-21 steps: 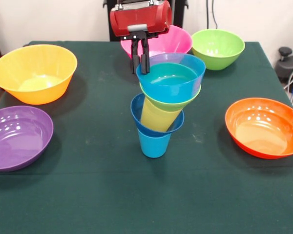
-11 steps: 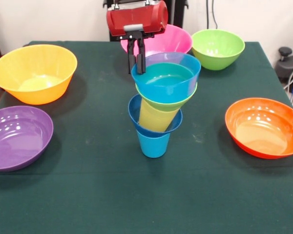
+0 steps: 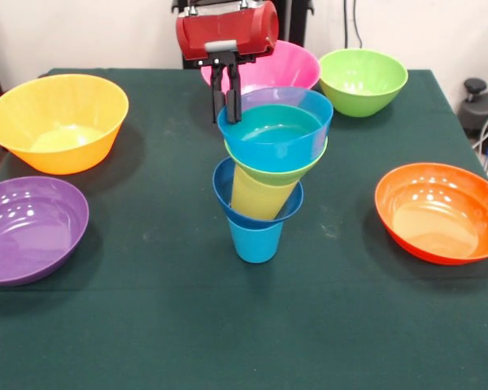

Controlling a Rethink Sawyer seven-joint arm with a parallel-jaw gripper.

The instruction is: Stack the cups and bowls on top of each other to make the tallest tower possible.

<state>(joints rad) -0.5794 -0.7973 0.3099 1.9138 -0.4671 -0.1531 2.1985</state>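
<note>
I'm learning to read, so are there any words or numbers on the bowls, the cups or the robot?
No, there is nothing to read here.
The tower of cups and bowls is plain coloured plastic.
The orange bowl, the purple bowl and the others are plain too.
The gripper and its red arm show no label.

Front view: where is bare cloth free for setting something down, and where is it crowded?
Free: the near strip below the tower, between the purple bowl and orange bowl. Crowded: the far edge with the pink bowl, green bowl and gripper.
</note>
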